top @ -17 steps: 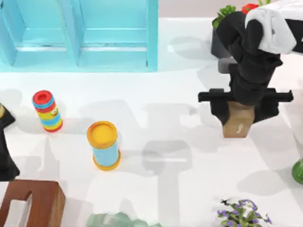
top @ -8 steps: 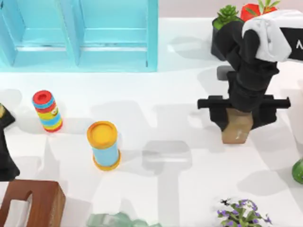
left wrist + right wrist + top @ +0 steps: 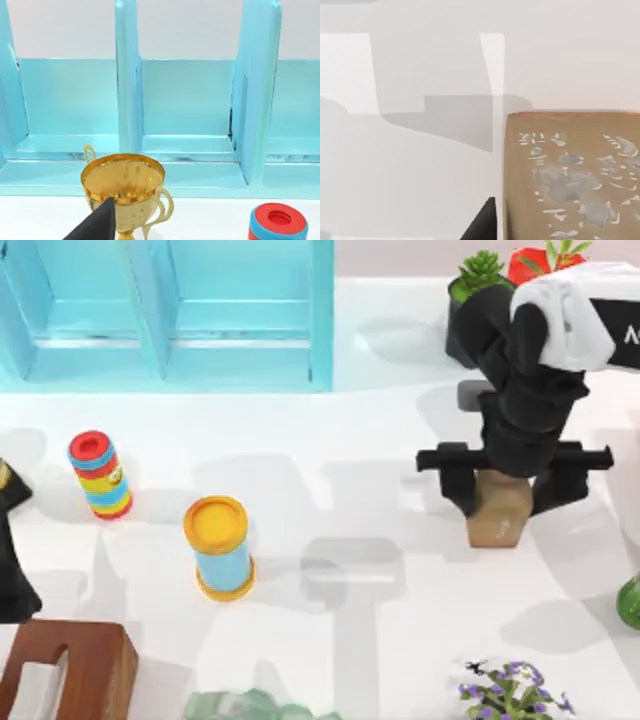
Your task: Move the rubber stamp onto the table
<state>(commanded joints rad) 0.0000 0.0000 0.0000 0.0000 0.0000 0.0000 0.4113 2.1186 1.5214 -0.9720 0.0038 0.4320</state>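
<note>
- The rubber stamp (image 3: pixel 498 518) is seen from above standing on the white bench (image 3: pixel 400 640) at its right side, between the closed fingers of the right gripper (image 3: pixel 512 490), which still holds it
- In the right wrist view, the stamp's pale-marked face (image 3: pixel 572 175) is shown close up, cut off by the frame
- The left arm is parked at the bench's left edge; whether its gripper is clenched cannot be told
</note>
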